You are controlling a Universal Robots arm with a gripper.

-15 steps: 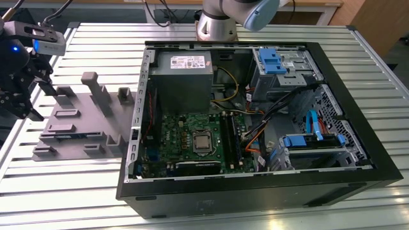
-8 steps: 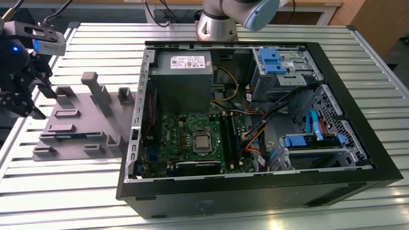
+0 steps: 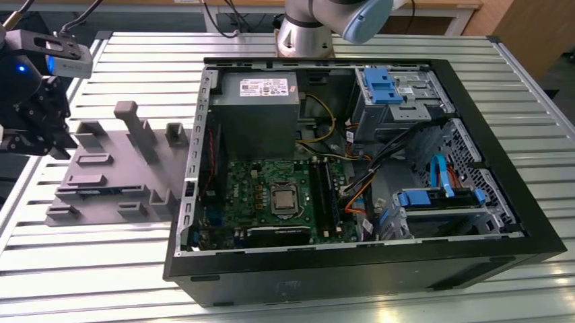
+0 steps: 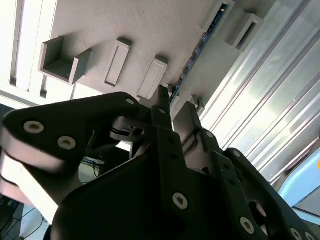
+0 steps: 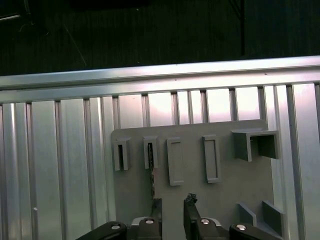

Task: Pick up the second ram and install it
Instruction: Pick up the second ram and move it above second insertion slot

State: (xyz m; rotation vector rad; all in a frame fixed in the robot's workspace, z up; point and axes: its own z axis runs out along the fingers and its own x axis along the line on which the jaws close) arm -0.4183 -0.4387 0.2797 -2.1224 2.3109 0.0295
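- The slatted aluminium worktop (image 3: 117, 269) carries everything you need.
- The open computer case (image 3: 359, 269) lies on its side towards the exterior view's right. Its motherboard (image 3: 269, 182) faces up, with the long black memory slots (image 3: 321, 195) beside the processor socket.
- The grey fixture plate (image 3: 108, 182) sits just beside the case, on the exterior view's left, and the arm's head hangs over it.
- Your pincer (image 5: 173, 205) hovers above that plate with its jaws a narrow gap apart and nothing clamped between them.
- The second ram (image 4: 197, 52) stands on edge in the plate, its ends held by two small upright holders. In the first wrist view it shows as a thin dark line running toward one fingertip (image 5: 157, 206). Whether the jaws already straddle it, I cannot tell.
- Handling, as I judge it: the stick is light, stiff and thin, so it should lift easily but tip or twist if you grip it off-centre.
- Take it across its flat faces near the middle of the upper edge, gently. The chips and the lower contact edge look like the fragile parts.
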